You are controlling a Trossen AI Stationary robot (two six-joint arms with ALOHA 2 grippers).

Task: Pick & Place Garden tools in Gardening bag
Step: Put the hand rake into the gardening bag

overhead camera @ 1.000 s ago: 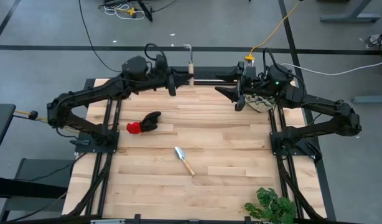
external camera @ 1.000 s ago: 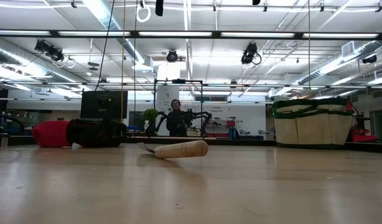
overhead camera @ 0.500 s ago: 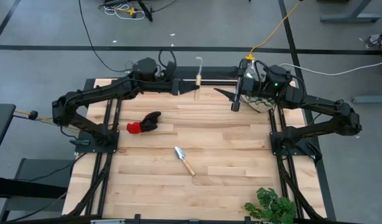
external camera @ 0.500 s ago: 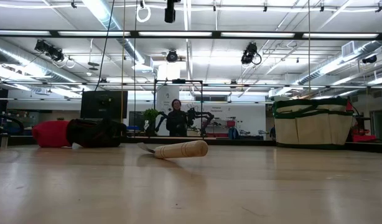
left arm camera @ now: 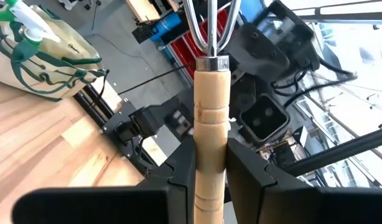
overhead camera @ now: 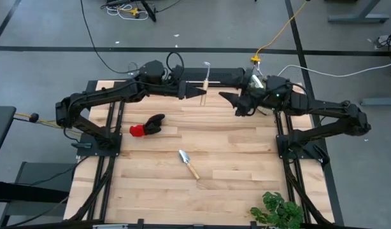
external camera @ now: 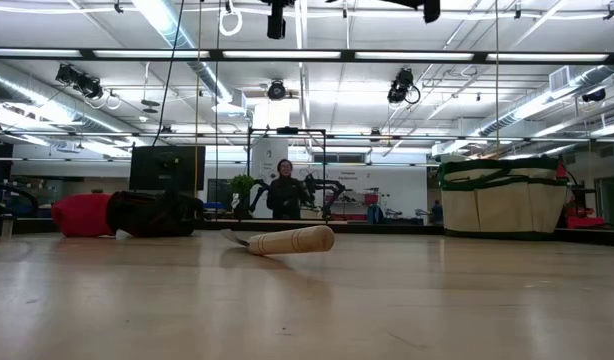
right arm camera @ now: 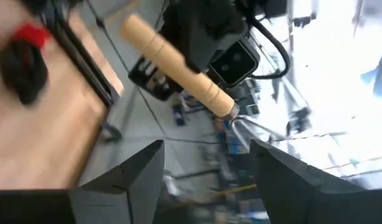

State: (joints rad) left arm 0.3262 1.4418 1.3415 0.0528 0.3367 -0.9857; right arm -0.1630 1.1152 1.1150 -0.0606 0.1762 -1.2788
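My left gripper (overhead camera: 197, 91) is shut on the wooden-handled mini rake (overhead camera: 206, 75), high above the table's far edge. My right gripper (overhead camera: 232, 98) is open and empty just to the rake's right, and it faces the rake (right arm camera: 178, 62). The beige gardening bag (external camera: 502, 195) stands at the far right, mostly under my right arm. The green spray bottle (left arm camera: 23, 18) sticks out of the bag (left arm camera: 41, 56). The red-and-black glove (overhead camera: 146, 125) and the silver trowel (overhead camera: 188, 163) lie flat on the table. The pruning shears do not show. My left gripper pinches the rake's wooden handle (left arm camera: 209, 155) between its two fingers (left arm camera: 178, 183), below the metal collar (left arm camera: 211, 62). The handle runs across the fingers, and the tines stick out clear of the fingers. The rake is lifted clear of the table, with its butt end (right arm camera: 132, 28) free.
A leafy plant (overhead camera: 278, 210) stands at the near right corner. The arms' black frames run along the left and right edges of the table (overhead camera: 234, 146). A person (external camera: 282, 190) stands far back in the room.
My left gripper has carried the rake toward the table's right edge, staying high above the far edge. My right gripper has turned and come down a little. The glove, trowel and bag have stayed where they were.
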